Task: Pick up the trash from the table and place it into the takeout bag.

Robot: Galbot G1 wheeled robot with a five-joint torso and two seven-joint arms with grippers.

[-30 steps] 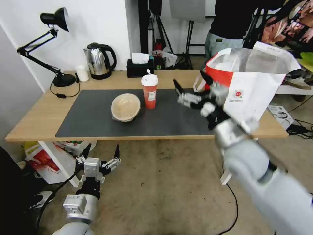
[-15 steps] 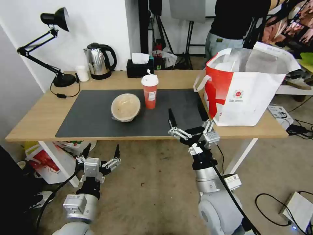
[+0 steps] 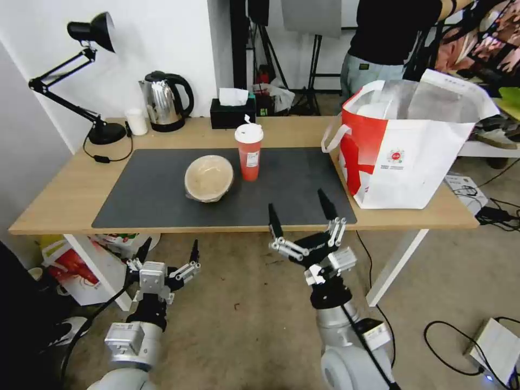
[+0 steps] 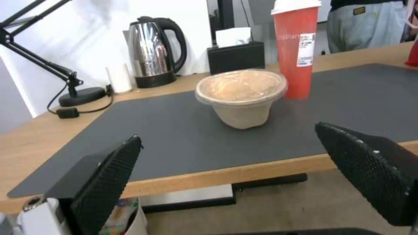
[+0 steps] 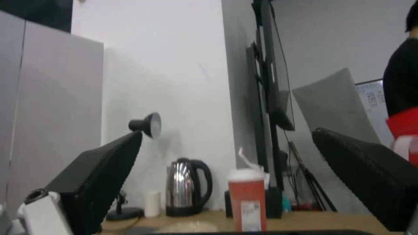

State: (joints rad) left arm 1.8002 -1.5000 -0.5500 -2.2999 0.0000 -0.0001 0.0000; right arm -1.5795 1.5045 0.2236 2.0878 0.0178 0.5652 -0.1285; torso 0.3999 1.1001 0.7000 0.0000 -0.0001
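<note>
Right gripper (image 3: 301, 219): spread wide, empty, withdrawn in front of counter (image 3: 59, 200) edge, lower centre frame; bowl apparently delivered. Tall red lidded drink cup (image 3: 249, 151), tan round lidded bowl (image 3: 208, 177) remain mid-counter; boxy white-and-red takeout bag (image 3: 411, 157) right. Left gripper (image 3: 168, 253) parked open.

The right end effector (image 3: 301, 218) has withdrawn from the takeout bag (image 3: 411, 157), lowering.

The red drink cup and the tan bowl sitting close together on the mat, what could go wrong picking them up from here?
1. The tall red drink cup stands right beside the tan lidded bowl; a wide open claw reaching for one may nudge the other, and the cup looks easy to tip.
2. The right claw hangs open in front of the table edge; reaching in too low could clip it.
3. The takeout bag stands near the table's far right end, so a push might shift it.
</note>
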